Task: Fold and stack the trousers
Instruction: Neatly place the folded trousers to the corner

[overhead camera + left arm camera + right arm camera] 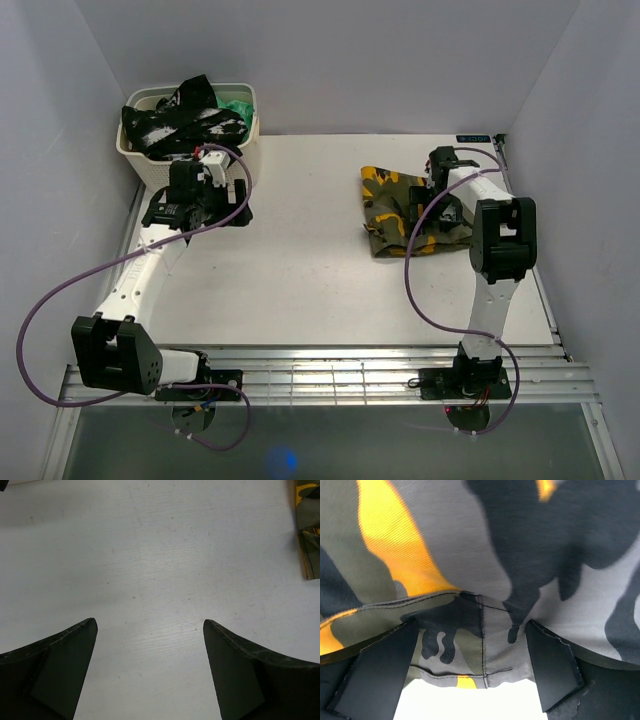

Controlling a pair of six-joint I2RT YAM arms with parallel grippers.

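The camouflage trousers point(398, 210) lie folded in a compact bundle on the right half of the white table point(300, 260). My right gripper point(428, 212) is over their right part. In the right wrist view it point(471, 624) is open, low over the cloth, with a hemmed edge of the trousers point(485, 650) lying between its fingers point(377, 675). My left gripper point(215, 210) is at the far left beside the basket. It point(150, 625) is open and empty over bare table. An edge of the trousers point(309, 535) shows at the top right of the left wrist view.
A cream basket point(250, 112) stands at the back left. It holds a black-and-white mottled garment point(170, 125) and a green cloth point(238, 107). White walls enclose the table on three sides. A metal rail point(330, 370) runs along the near edge.
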